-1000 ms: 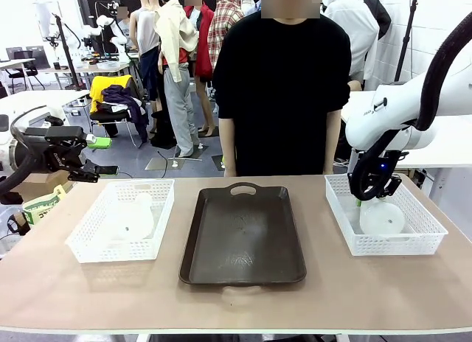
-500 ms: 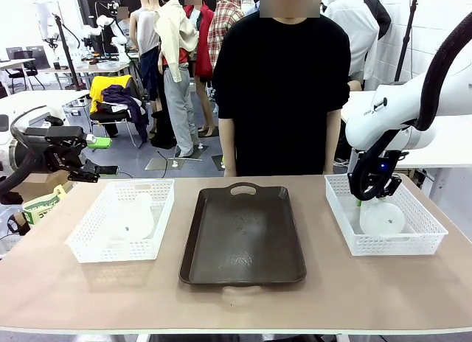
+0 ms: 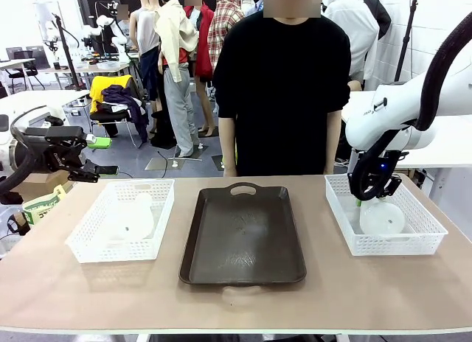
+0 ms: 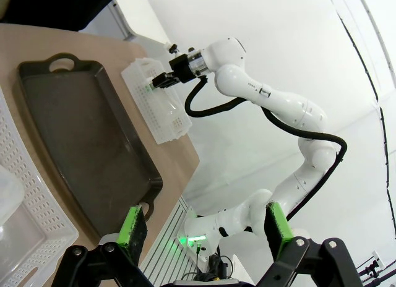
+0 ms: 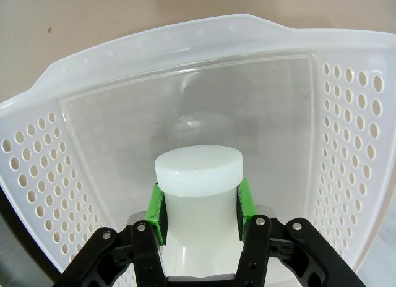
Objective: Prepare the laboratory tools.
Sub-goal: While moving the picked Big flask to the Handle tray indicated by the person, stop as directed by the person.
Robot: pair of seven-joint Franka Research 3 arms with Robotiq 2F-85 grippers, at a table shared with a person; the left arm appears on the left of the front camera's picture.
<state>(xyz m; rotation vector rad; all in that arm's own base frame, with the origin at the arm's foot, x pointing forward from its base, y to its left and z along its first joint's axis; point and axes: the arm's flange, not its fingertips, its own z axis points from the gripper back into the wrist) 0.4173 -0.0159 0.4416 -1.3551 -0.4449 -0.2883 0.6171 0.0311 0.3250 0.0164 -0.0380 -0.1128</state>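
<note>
Jaws on our right gripper (image 5: 198, 203) are clamped on the neck of the right flask (image 5: 198, 169), green pads pressed just under its cap. We judge that narrow neck is the sensible place to grip, since the wide base would not fit between the fingers. The flask sits inside the right basket (image 3: 398, 246), apparently tipped with its round base toward us. Our left gripper (image 4: 204, 228) has its fingers spread wide with nothing between them, and it hovers off the table's left edge, near the left basket (image 3: 81, 242). The left flask (image 3: 131, 218) lies in that basket, untouched. Between the baskets the dark tray (image 3: 243, 239) is bare, probably the spot where both flasks belong. Beyond it a person (image 3: 284, 91) stands at the far edge.
</note>
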